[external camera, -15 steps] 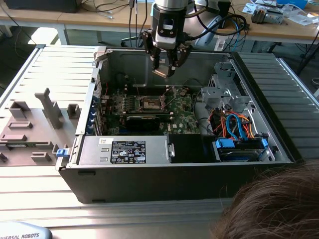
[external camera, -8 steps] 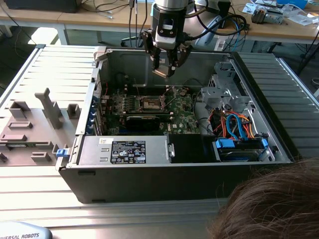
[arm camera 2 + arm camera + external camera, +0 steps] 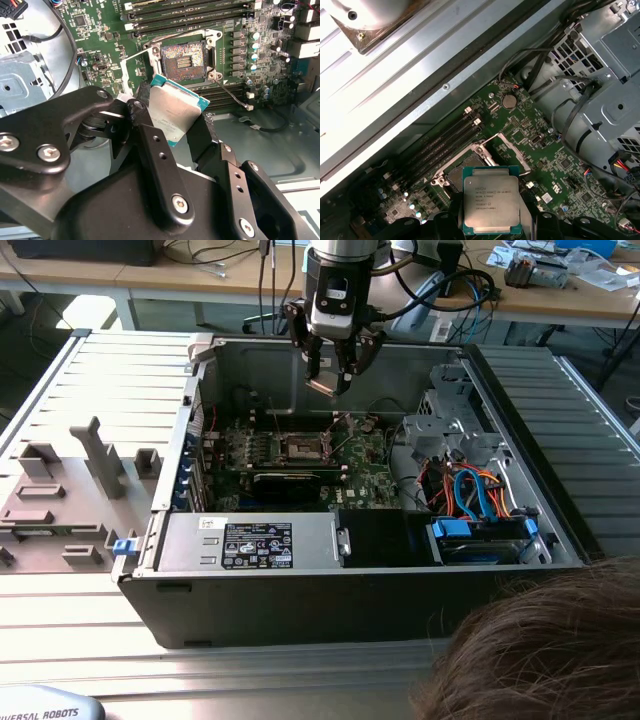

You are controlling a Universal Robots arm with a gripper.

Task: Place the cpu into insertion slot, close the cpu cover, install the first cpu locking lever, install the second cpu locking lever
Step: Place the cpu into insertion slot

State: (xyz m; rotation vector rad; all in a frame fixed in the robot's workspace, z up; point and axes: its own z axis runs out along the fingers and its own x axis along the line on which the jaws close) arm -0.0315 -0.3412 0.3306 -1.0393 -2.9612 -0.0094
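Jaws pinch the cpu by two side edges, up in open air above the insertion slot. The cpu cover stands open, so the slot is bare.

Soft, even daylight fills the exterior view; the ribbed metal counter shines pale, while the inside of the computer case sits in shadow. A person's hair in the foreground is out of focus. In the first wrist view glare blows the case wall out to white. In both wrist views the cpu carries a dull sheen and the motherboard is sharp
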